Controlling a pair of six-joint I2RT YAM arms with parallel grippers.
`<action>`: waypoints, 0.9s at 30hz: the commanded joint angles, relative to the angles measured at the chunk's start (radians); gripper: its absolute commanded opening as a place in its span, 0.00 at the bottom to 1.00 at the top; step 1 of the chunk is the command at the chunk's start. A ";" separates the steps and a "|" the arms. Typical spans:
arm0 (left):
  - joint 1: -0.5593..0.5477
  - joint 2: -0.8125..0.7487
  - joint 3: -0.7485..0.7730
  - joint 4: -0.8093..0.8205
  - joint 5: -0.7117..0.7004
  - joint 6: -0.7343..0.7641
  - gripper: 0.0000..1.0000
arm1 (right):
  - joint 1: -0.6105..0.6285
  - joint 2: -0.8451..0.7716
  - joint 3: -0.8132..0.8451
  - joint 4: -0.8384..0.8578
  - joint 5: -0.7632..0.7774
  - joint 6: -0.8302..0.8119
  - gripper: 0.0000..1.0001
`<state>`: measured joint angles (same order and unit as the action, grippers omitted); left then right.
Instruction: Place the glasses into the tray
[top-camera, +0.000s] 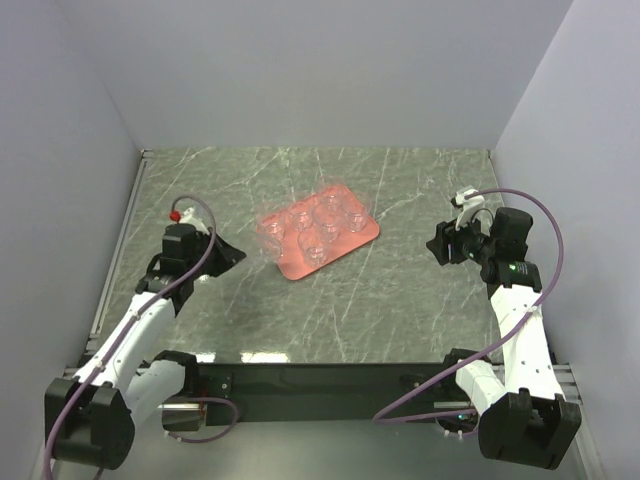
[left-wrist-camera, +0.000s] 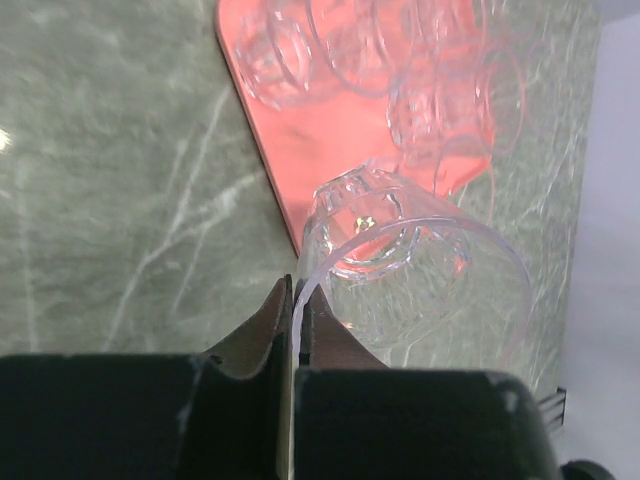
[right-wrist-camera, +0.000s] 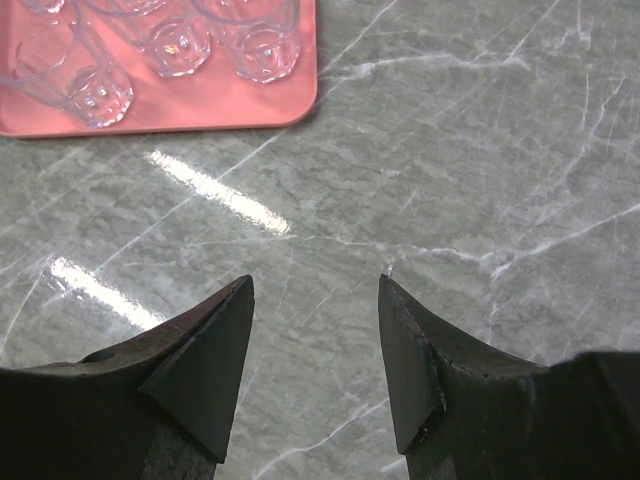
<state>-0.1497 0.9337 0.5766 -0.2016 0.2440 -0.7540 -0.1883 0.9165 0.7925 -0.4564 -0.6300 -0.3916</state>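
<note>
Task nearly done, it seems: several clear glasses stand in the salmon-pink tray on the bench, the left fingers pinch one more glass by its rim at the tray's edge, and the right fingers are apart and empty.

The salmon-pink tray, a flat rectangle with rounded corners and a low rim, is lying askew near the middle of the table, its long sides running diagonally. Five short, clear glasses with faceted bases are standing upright on it, crowding close together in two rough rows. A sixth glass is hanging tipped over at the tray's left edge, its rim being pinched between the closed fingers of the left gripper and its base pointing toward the tray.
</note>
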 joint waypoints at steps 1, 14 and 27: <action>-0.062 0.026 0.012 0.057 -0.003 -0.036 0.00 | -0.008 -0.018 -0.006 0.019 -0.013 -0.007 0.60; -0.224 0.229 0.112 0.086 -0.159 -0.056 0.00 | -0.014 -0.019 -0.007 0.018 -0.011 -0.009 0.60; -0.260 0.404 0.242 0.045 -0.224 -0.019 0.02 | -0.016 -0.019 -0.004 0.019 -0.014 -0.010 0.60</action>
<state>-0.3969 1.3140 0.7509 -0.1856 0.0441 -0.7822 -0.1955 0.9165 0.7921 -0.4568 -0.6304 -0.3916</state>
